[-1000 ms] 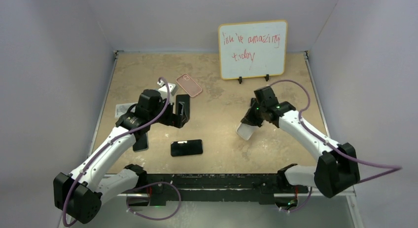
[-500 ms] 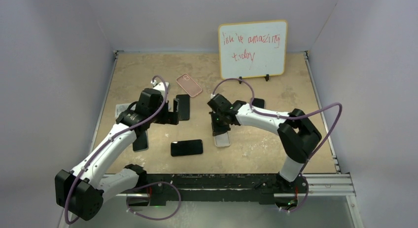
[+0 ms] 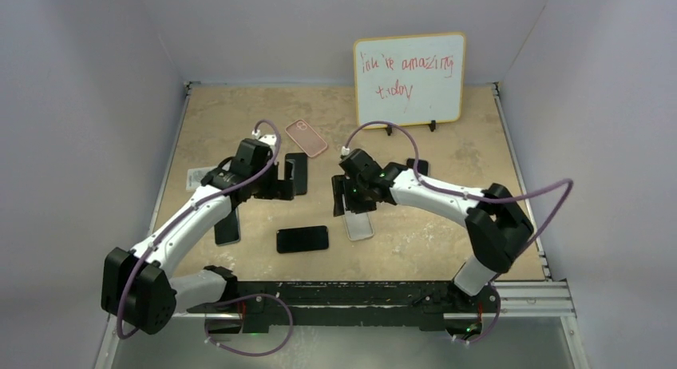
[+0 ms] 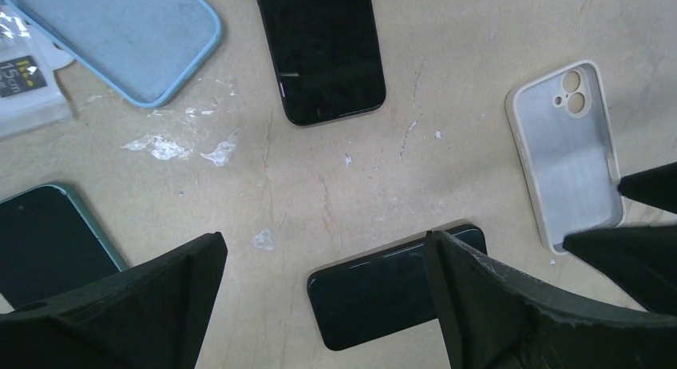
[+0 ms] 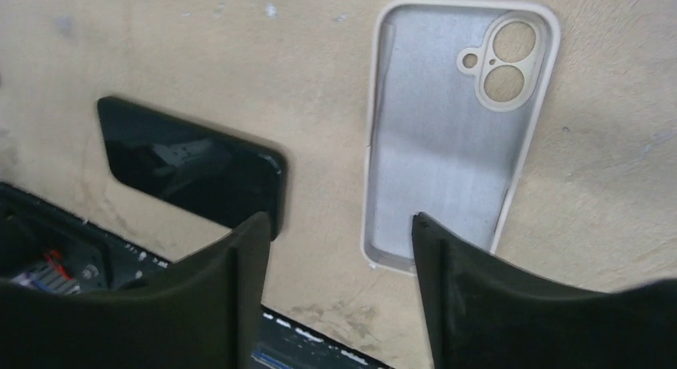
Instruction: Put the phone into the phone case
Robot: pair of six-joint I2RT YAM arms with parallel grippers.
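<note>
Claws apart: left claw (image 4: 323, 241), right claw (image 5: 339, 221); matte grey case (image 5: 447, 145), glossy black phone (image 5: 192, 173).

Whiteboard (image 3: 409, 80), red scribble, on black feet. Pale walls (image 3: 263, 33) behind and flanking it; scuffed beige tabletop (image 3: 231, 113) in front.

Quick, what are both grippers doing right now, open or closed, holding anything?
Left gripper: open, holding nothing.
Right gripper: open, empty; the white phone case lies flat below it.

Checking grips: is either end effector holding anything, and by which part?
Nothing is held. The left end effector and right end effector are both open and empty.
</note>
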